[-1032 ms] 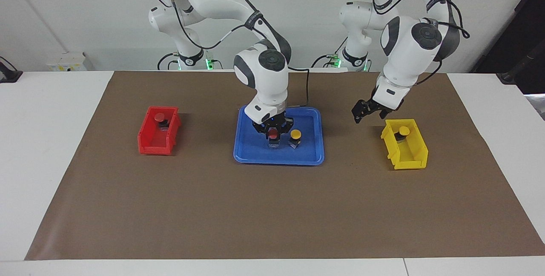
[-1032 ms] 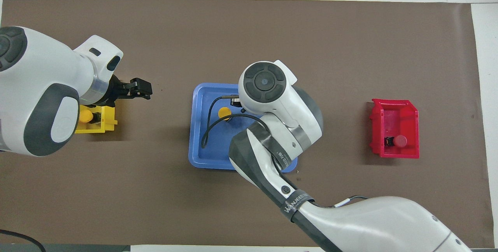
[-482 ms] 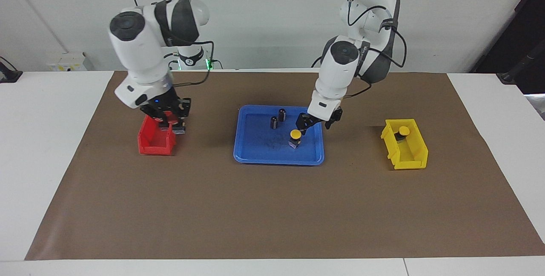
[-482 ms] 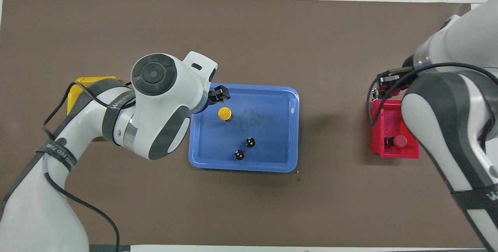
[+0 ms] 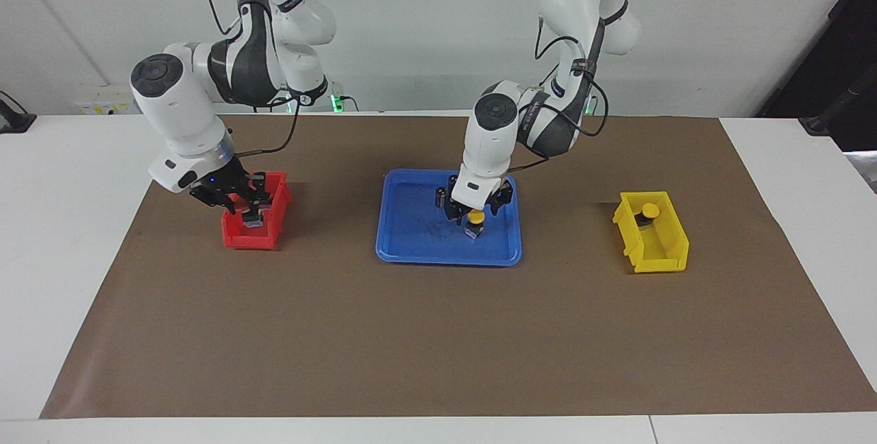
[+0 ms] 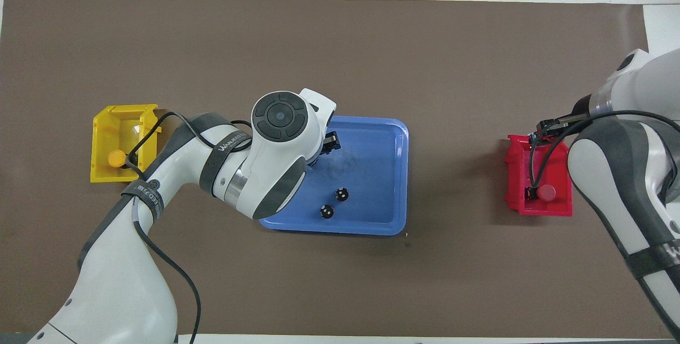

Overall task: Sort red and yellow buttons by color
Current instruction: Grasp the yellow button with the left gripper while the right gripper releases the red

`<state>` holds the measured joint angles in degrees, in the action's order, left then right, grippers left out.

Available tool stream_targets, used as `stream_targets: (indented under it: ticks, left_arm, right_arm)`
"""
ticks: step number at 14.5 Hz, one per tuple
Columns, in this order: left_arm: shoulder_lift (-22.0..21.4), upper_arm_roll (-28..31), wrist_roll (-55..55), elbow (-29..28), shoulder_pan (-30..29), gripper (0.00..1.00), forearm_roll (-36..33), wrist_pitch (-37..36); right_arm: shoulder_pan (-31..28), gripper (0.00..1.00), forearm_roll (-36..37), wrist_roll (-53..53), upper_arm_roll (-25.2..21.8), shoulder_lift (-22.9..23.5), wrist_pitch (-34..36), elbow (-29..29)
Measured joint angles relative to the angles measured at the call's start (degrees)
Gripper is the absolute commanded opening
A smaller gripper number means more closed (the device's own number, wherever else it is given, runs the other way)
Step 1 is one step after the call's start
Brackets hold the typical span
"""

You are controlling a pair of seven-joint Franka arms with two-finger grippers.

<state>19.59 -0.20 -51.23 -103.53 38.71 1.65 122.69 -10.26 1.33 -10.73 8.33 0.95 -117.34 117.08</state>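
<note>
My left gripper (image 5: 474,210) is low in the blue tray (image 5: 411,245), open, with a finger on each side of a yellow button (image 5: 475,222); in the overhead view the arm hides that button. My right gripper (image 5: 248,210) is over the red bin (image 5: 250,240), shut on a red button whose grey body (image 5: 254,221) hangs below the fingers. Another red button (image 6: 547,191) lies in the red bin (image 6: 539,209). A second yellow button (image 5: 649,210) stands in the yellow bin (image 5: 661,262) and also shows in the overhead view (image 6: 115,158).
Two dark capless cylinders (image 6: 342,194) (image 6: 326,211) stand in the blue tray (image 6: 372,137), nearer to the robots than the yellow button. A brown mat (image 5: 438,334) covers the table.
My left gripper has moved from the tray's edge to over the yellow button and come down around it. My right gripper has carried the red button lower over the red bin.
</note>
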Motion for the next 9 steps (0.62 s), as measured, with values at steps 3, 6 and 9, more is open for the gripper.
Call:
stream_targets:
  ticks: [3,6,9]
  left_arm:
    - [0.0,0.0,-1.1,0.3,0.0,0.01,0.0,-0.1]
    - [-0.2,0.1,-1.8,3.1,0.0,0.01,0.0,-4.6]
    - [-4.1,1.1,-0.2,6.3,-1.6,0.01,-0.4,-13.6]
  right_arm:
    - [-2.1,0.16,0.0,-3.3,0.0,-1.4,-1.4,2.2]
    - [-2.4,0.16,0.0,-3.6,0.1,-2.2,-6.2,6.1]
    - [-2.2,0.16,0.0,-3.6,0.3,-2.2,-10.9,10.0]
